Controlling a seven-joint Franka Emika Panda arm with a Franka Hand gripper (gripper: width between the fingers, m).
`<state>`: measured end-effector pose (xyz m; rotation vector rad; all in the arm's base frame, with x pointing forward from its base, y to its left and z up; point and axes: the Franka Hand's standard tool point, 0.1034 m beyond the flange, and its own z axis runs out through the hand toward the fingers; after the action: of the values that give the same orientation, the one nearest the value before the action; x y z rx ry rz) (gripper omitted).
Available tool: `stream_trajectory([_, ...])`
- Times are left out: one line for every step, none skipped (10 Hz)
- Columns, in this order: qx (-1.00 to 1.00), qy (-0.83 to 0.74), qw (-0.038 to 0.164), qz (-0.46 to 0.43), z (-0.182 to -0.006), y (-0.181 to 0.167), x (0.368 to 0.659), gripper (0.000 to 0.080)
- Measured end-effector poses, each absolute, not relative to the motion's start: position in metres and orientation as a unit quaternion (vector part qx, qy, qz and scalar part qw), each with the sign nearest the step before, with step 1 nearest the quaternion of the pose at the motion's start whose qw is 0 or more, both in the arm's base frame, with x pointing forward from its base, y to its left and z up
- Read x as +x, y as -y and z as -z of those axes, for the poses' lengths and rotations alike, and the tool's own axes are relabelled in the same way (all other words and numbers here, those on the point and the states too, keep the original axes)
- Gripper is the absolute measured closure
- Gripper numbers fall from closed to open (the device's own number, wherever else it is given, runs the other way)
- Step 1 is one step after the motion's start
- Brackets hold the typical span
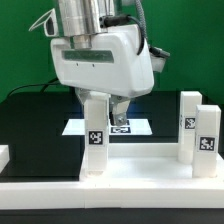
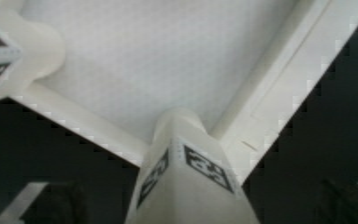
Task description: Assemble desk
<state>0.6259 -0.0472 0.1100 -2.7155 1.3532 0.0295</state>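
I see the gripper [image 1: 96, 98] coming down from above and its jaws are open around the top of one leg [image 1: 95, 135]. This leg stands upright on the desk top [image 1: 120, 165], at the corner on the exterior view's left. In the wrist view the same leg [image 2: 185, 160] shows its tag and sits in the corner of the rimmed top [image 2: 176, 60]. Two more legs [image 1: 198, 132] stand upright, side by side, at the exterior view's right. The marker board [image 1: 135, 126] lies behind on the black table [image 1: 35, 120].
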Motion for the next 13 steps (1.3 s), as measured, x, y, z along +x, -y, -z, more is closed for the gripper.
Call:
stream_trajectory([-0.908, -0.417, 0.053, -0.008, -0.1099, 0.0475, 0.6258, 0.0152])
stream_trajectory([-0.939, -0.34, 0.048, -0.003, -0.1104, 0.0488, 0.6256, 0.015])
stream_trajectory([-0.97, -0.24, 0.043, 0.002, -0.1108, 0.051, 0.6255, 0.015])
stream_trajectory([-0.978, -0.202, 0.043, 0.003, -0.1101, 0.0538, 0.625, 0.015])
stream_trajectory([-0.977, -0.207, 0.043, 0.003, -0.11, 0.0533, 0.6249, 0.015])
stream_trajectory([-0.974, -0.222, 0.043, 0.002, -0.1099, 0.0533, 0.6249, 0.026])
stream_trajectory([-0.974, -0.223, 0.043, 0.002, -0.1098, 0.0535, 0.6248, 0.026])
stream_trajectory([-0.969, -0.242, 0.043, 0.001, -0.1097, 0.0534, 0.6248, 0.0444])
stream_trajectory([-0.959, -0.28, 0.043, -0.001, -0.1097, 0.0532, 0.6248, 0.0444])
stream_trajectory([-0.946, -0.32, 0.044, -0.003, -0.1096, 0.0532, 0.6248, 0.0511])
stream_trajectory([-0.935, -0.352, 0.043, -0.004, -0.1094, 0.0531, 0.6249, 0.0511])
stream_trajectory([-0.916, -0.4, 0.043, -0.005, -0.1091, 0.0517, 0.6278, 0.0511])
stream_trajectory([-0.884, -0.465, 0.042, -0.009, -0.1092, 0.0509, 0.6296, 0.0511])
